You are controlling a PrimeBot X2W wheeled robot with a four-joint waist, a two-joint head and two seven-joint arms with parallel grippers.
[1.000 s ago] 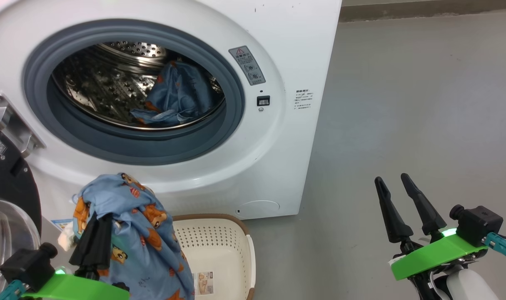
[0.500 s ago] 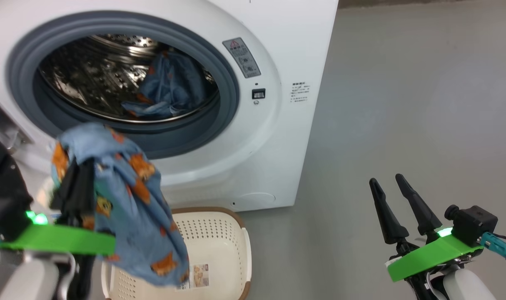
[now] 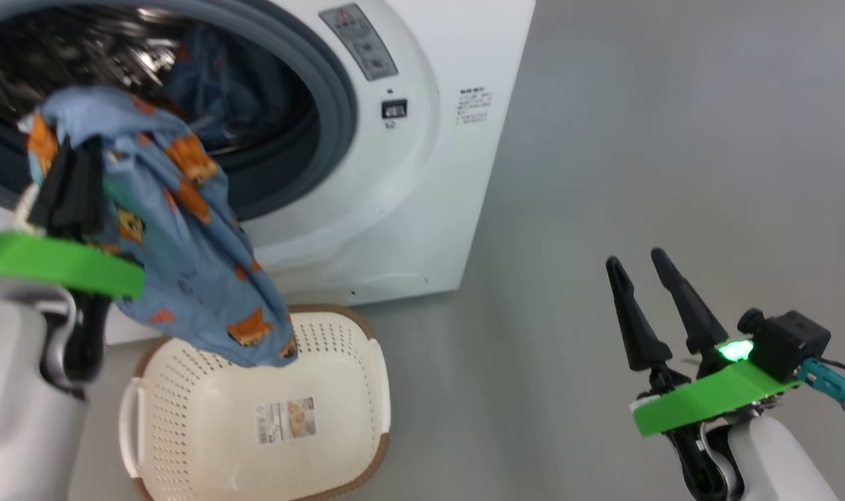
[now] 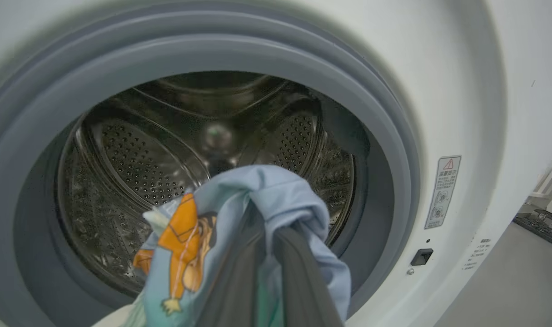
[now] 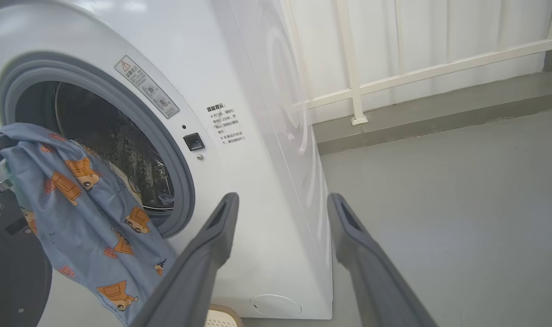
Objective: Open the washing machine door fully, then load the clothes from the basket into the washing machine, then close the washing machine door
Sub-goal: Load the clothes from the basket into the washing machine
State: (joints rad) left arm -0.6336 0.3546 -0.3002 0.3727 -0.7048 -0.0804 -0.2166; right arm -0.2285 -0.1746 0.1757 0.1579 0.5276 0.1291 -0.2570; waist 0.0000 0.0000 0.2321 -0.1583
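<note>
Clothes, blue with little orange bears, are pinched tight between the two dark fingers of the left gripper. The cloth hangs down from them like a flag. The gripper holds it up high, right in front of the round mouth of the washing machine. I think that is so it can go straight in over the grey ring. The right gripper hangs well off to the right of the washing machine, its fingers spread wide with nothing in them. Inside the washing machine, the shiny drum seems to have one more blue piece, but it is blurry. The basket sits low, just in front of the washing machine and under the hanging cloth. I see just a paper label on its bottom.
</note>
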